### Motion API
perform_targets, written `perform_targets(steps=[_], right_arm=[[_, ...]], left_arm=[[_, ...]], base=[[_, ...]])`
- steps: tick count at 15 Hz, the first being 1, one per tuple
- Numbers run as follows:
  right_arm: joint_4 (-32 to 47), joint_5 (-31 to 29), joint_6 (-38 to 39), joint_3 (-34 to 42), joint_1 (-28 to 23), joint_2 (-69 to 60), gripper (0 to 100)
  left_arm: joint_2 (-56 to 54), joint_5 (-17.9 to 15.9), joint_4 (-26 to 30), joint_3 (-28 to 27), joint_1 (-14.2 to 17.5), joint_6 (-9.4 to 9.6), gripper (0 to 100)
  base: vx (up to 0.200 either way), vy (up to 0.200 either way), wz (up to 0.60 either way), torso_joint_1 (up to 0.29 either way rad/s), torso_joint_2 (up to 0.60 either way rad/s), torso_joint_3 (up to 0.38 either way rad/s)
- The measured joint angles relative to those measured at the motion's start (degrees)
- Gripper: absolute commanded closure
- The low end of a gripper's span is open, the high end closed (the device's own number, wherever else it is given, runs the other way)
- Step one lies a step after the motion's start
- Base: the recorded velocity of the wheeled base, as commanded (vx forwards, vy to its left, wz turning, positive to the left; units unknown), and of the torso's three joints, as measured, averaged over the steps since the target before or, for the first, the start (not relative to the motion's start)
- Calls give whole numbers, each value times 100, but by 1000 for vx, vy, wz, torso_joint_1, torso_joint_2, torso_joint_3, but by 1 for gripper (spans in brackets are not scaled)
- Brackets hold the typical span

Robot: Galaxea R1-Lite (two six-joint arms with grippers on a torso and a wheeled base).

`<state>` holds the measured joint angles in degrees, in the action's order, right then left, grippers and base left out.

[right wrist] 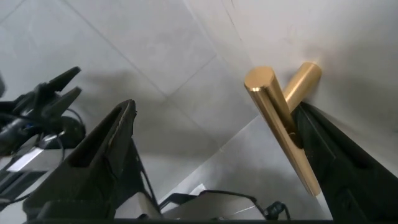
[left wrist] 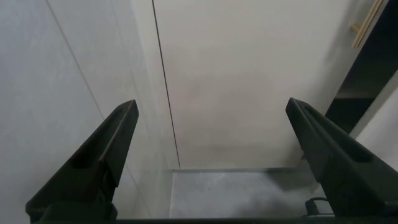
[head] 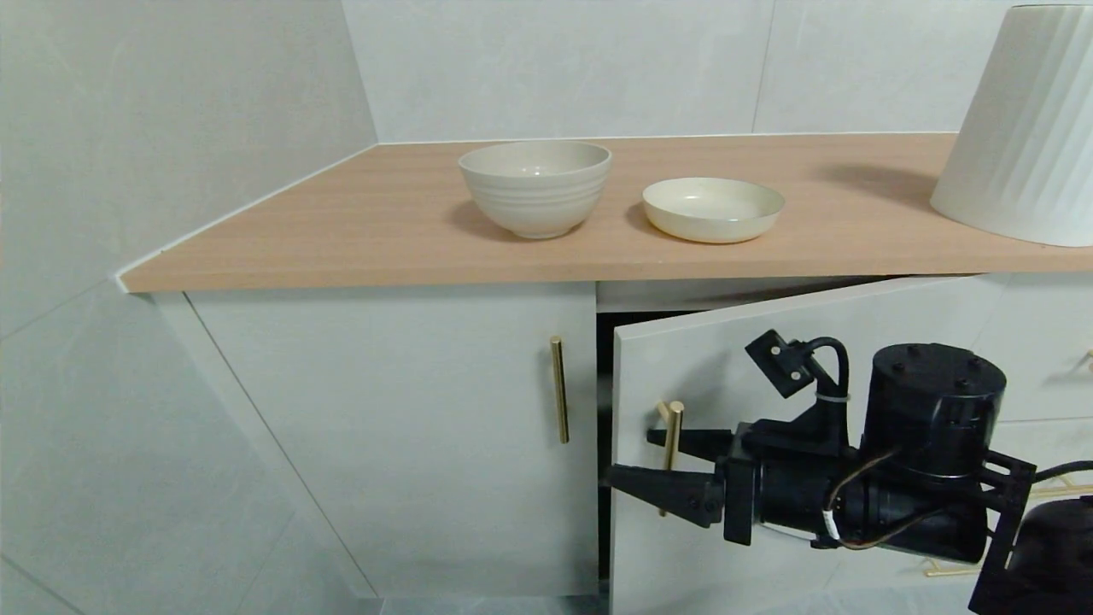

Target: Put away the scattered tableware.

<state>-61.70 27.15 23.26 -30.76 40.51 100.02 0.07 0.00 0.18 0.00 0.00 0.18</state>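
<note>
Ribbed bowl (head: pixel 535 186) and shallow dish (head: pixel 713 207): upright, side by side but apart, on wooden tabletop (head: pixel 341 235), well left of white pleated shade (head: pixel 1025 128). Right pincer (head: pixel 632 459): spread, one finger on either side of brass handle (head: pixel 672 427) of ajar door (head: pixel 768 342) below tabletop. Left pincer (left wrist: pixel 211 162): spread, holding nothing, facing closed door (left wrist: pixel 249 81) near floor.

Handle blocks, gap ahead
The brass handle (head: pixel 672 427) stands between the spread fingers of the right gripper (head: pixel 632 459); past its tips, a dark gap (head: pixel 604 384) beside the shut left door (head: pixel 384 427).
</note>
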Motion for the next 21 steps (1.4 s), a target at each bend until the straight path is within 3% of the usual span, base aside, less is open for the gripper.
perform_targets(steps=[5, 11, 16, 21], right_arm=[[-29, 271, -27, 513, 67, -380, 0], [-2, 295, -17, 592, 87, -440, 0], [-10, 295, -17, 617, 118, -446, 0], [-10, 288, -22, 617, 152, -471, 0]], left_arm=[[0, 0, 0, 0, 0, -7, 0], [0, -57, -108, -176, 0, -11, 0], [391, -936, 338, -1100, 0, 0, 0], [2636, -2115, 525, -2671, -44, 2, 0]], base=[[0, 0, 0, 0, 0, 0], [0, 0, 0, 0, 0, 0], [0, 0, 0, 0, 0, 0], [0, 0, 0, 0, 0, 0]])
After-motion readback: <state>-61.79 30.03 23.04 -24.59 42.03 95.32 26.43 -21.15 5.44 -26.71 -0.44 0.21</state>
